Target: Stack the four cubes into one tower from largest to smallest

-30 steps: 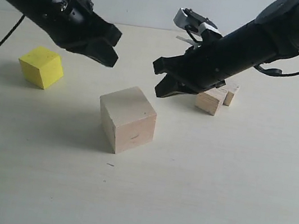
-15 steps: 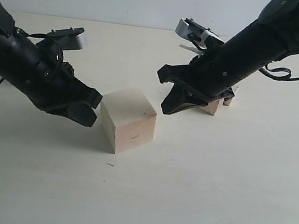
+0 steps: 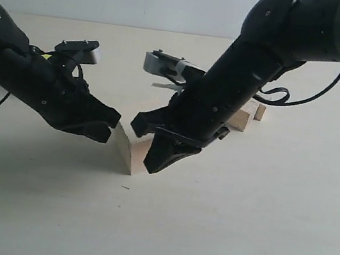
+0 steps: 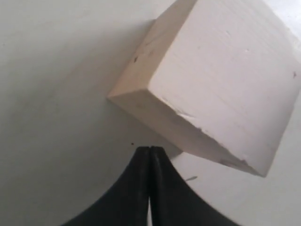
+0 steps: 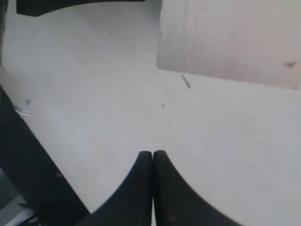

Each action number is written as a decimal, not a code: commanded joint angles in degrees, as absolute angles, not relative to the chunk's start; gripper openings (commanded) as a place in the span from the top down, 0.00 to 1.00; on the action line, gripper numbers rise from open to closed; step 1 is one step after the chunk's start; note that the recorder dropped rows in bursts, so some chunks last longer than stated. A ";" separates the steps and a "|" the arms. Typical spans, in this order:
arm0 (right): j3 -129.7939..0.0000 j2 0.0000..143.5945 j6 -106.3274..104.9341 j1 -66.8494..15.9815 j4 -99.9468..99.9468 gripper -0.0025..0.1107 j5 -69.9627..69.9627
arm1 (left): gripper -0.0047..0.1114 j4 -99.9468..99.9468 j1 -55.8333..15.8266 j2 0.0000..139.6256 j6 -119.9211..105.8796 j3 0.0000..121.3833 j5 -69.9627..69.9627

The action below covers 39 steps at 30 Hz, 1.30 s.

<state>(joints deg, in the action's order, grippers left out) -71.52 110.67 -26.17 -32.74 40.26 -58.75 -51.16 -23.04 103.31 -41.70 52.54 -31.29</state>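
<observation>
At the middle of the worktop (image 3: 217, 238), the large pale wooden cube (image 3: 125, 149) is sitting between both arms, mostly hidden. The left tool (image 3: 106, 131), fingers pressed together and empty, is hovering just beside its left face. The right tool (image 3: 153, 162), likewise closed on nothing, is pointing down at its right side, seemingly slightly farther off. Smaller wooden cubes (image 3: 243, 116) are lying behind the right arm.

Large pale wooden cube (image 3: 126, 149) is hemmed in on the tabletop (image 3: 237, 235): the left gripper (image 3: 111, 129), jaws pressed together, is set low just beside its left side, and the right gripper (image 3: 150, 161), likewise closed, is lowered before its right face. Two smaller wooden blocks (image 3: 243, 117) behind are partly screened by the right arm (image 3: 231, 89). Open room is left across the foreground.
</observation>
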 commanded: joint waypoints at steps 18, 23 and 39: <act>-71.77 110.19 -19.91 -36.65 31.94 0.98 -48.64 | 0.96 -52.85 -22.97 110.00 -43.30 61.99 -25.46; -71.77 109.63 -19.91 -36.65 30.85 0.98 -48.75 | 0.96 -52.70 -22.97 110.00 -43.30 62.81 -26.57; -71.77 82.61 -14.89 -33.15 20.52 0.98 -51.69 | 0.76 -17.99 -12.36 93.36 -19.69 68.67 -36.22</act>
